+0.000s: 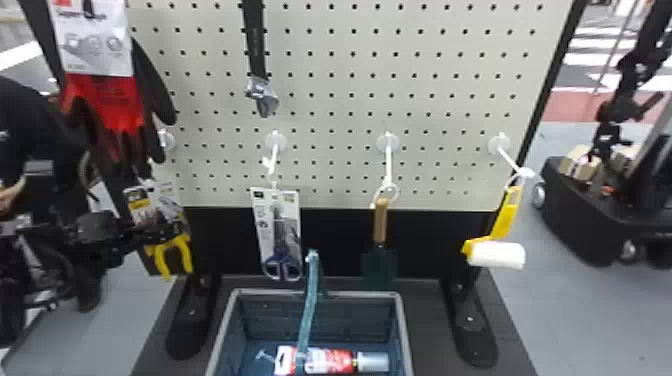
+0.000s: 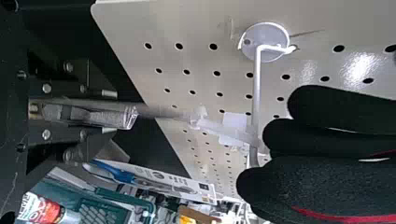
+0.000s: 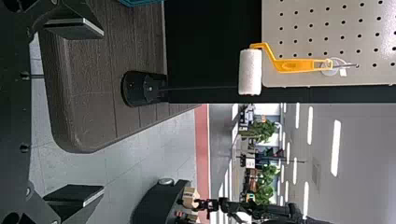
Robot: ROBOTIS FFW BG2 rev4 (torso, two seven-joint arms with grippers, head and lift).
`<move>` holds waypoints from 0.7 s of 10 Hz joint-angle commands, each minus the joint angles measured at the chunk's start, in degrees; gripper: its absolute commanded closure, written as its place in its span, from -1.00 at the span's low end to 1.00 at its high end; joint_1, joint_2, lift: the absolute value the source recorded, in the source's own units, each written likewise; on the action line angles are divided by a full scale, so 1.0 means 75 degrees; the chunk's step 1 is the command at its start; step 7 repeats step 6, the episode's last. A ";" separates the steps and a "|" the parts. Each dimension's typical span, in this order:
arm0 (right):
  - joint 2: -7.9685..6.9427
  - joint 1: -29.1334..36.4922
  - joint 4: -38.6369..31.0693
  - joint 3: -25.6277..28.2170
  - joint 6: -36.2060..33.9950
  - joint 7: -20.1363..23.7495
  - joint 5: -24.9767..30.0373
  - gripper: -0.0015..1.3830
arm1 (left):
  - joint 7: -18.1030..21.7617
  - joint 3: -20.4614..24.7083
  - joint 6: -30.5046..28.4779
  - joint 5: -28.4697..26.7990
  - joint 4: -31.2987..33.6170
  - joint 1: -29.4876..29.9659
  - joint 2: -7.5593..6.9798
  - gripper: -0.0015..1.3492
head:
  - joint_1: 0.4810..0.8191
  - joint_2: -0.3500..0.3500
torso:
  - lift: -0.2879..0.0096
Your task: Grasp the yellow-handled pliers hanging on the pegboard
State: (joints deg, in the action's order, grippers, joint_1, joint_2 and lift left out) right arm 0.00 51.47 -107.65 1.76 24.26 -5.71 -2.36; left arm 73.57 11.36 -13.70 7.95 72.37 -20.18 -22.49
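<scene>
The pegboard [image 1: 400, 100] stands upright at the back of the dark table [image 1: 425, 330]. A blue-grey basket [image 1: 350, 293] sits on the table in front of it, with a red and white tube [image 1: 330, 361] lying inside. My left gripper [image 1: 160, 231] is at the board's lower left edge, level with the yellow-handled pliers [image 1: 170, 255]. They hang in a clear pack from a white hook [image 2: 205, 122], just under the red and black gloves [image 1: 115, 100]. The pack runs edge-on between my left jaws, but I cannot tell whether they press on it or stand just off it. My right gripper [image 3: 70, 112] is near the table's right end, its 2 jaws spread wide with nothing between them. It faces the yellow-handled paint roller [image 1: 495, 255], which hangs at the board's right edge. On the same row hang a trowel [image 1: 379, 260] with a wooden handle and a pack of blue-handled scissors [image 1: 280, 235]. 1 wrench [image 1: 260, 90] hangs higher up.
</scene>
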 commanded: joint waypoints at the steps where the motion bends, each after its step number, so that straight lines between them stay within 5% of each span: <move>1: -0.0007 0.0015 0.0000 0.0000 0.0000 0.0000 -0.0002 -0.82 | 0.0047 -0.0050 -0.0142 -0.0135 0.0017 0.0004 -0.0024 0.80 | -0.60 0.00 | 0.26; 7: -0.0007 0.0015 0.0000 0.0000 0.0000 0.0000 -0.0002 -0.82 | 0.0105 -0.0120 -0.0189 -0.0205 0.0073 -0.0061 -0.0001 0.80 | -0.60 0.00 | 0.26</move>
